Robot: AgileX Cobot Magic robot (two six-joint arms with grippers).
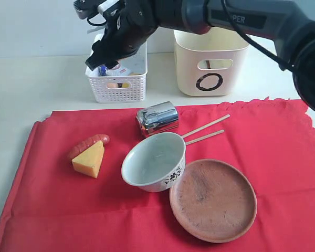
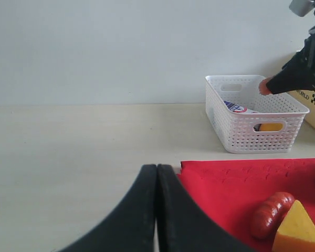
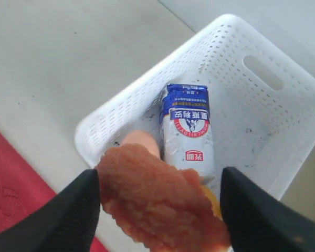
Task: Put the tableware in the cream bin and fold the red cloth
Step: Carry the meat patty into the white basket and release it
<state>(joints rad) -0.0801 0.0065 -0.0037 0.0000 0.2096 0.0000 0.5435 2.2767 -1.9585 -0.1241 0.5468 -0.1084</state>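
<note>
Right gripper (image 3: pixel 160 176) clamped on a brown food piece (image 3: pixel 157 205) over the white basket (image 3: pixel 131 107); left gripper (image 2: pixel 156 210) closed, empty. Cup (image 1: pixel 157 118), bowl (image 1: pixel 153 163), plate (image 1: pixel 213 199), chopsticks (image 1: pixel 205 131) lie on the red cloth (image 1: pixel 283 147); the tipped cup may roll when grasped.

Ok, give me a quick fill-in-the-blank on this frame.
1. The shiny steel cup lies on its ____ on the large red cloth.
2. The blue-and-white milk carton lies inside the ____ perforated basket.
3. The left pincer is ____.
Missing: side; white; shut.
</note>
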